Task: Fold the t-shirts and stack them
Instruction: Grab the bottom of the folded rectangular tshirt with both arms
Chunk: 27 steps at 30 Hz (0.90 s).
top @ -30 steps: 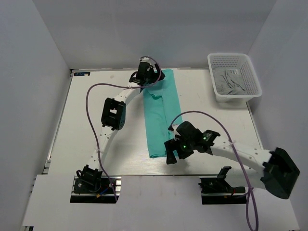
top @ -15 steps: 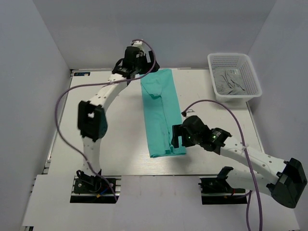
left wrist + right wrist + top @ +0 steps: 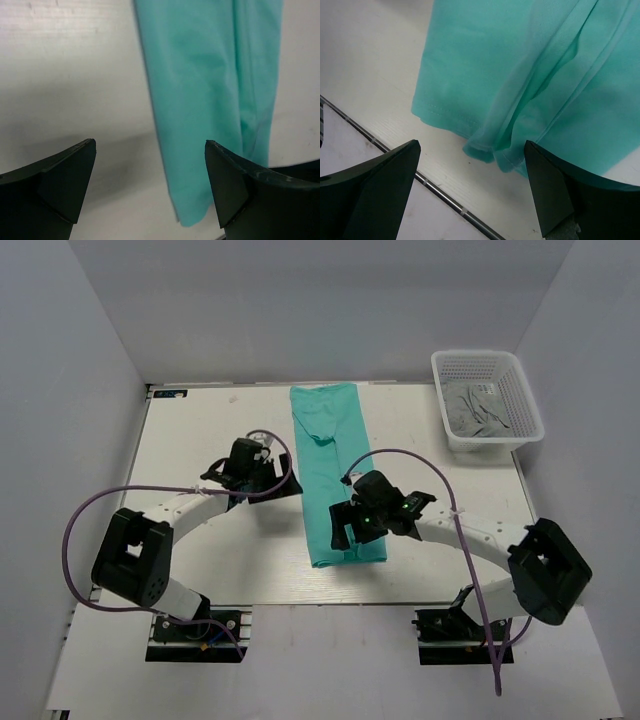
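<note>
the plain teal-green short-sleeved t-shirt (image 3: 322, 490) lies as a long narrow strip down the centre of the top frame, on the white table (image 3: 200, 430). the left gripper (image 3: 150, 145) has its claw apart and empty by the strip's left edge, and the right gripper (image 3: 472, 144), its claw also apart and empty, hangs over the lower hem. a white plastic mesh basket (image 3: 520, 375) with grey cloth (image 3: 480, 412) in it sits at upper right.

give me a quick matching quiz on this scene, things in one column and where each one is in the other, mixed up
Things:
1. shirt
2. basket
3. left gripper
4. right gripper

Places:
A. at the far right corner of the table
B. open, over the shirt's near hem
C. laid as a long strip down the middle of the table
D. open, by the shirt's left edge

Pairs: 1-C, 2-A, 3-D, 4-B
</note>
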{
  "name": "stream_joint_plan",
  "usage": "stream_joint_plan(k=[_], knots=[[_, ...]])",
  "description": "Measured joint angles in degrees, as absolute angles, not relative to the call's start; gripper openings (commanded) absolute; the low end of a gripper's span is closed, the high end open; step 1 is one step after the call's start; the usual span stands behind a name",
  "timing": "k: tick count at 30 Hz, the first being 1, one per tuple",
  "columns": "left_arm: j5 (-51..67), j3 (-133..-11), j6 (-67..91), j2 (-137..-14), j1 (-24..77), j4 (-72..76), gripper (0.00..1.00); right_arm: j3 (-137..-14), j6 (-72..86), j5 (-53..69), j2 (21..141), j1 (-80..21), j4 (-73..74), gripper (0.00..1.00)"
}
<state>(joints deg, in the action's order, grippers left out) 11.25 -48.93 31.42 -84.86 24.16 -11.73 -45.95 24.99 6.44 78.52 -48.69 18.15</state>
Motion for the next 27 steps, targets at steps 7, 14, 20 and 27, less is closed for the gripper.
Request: stream_joint_plan(k=[7,14,20,27], knots=[[17.15,-42.52,33.5,-81.28,24.32,-14.0,1.0,-46.04,22.9,12.4,81.65,-47.05,17.87,0.9],[17.12,-42.33,33.3,-72.44,25.28,-17.45,1.0,-46.7,19.84,14.87,83.77,-46.22,20.38,0.9],[18.55,-42.04,32.99,-73.63,29.58,-17.85,1.0,-46.22,22.41,6.87,68.23,-44.56,22.2,0.9],[18.24,-42.06,32.45,-84.73,38.11,-20.03,1.0,-42.59,28.51,-3.44,66.17,-39.62,27.42,0.9]])
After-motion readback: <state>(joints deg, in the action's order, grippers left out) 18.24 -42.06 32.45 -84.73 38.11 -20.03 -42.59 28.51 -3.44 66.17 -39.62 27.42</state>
